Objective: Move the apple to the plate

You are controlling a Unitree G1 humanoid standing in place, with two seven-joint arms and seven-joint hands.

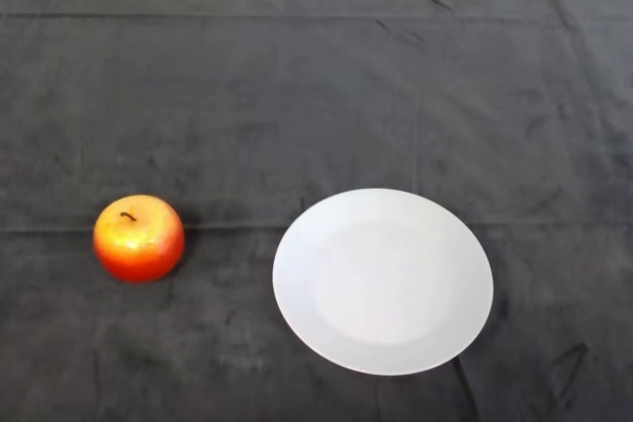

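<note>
A red and yellow apple (138,237) with a dark stem stands upright on the dark cloth at the left of the head view. A round white plate (383,280) lies to its right, near the front edge, with nothing on it. A strip of cloth about as wide as the apple separates the two.
The dark cloth (316,96) covers the whole table, with faint creases. The table's far edge runs along the top of the view, against a pale wall.
</note>
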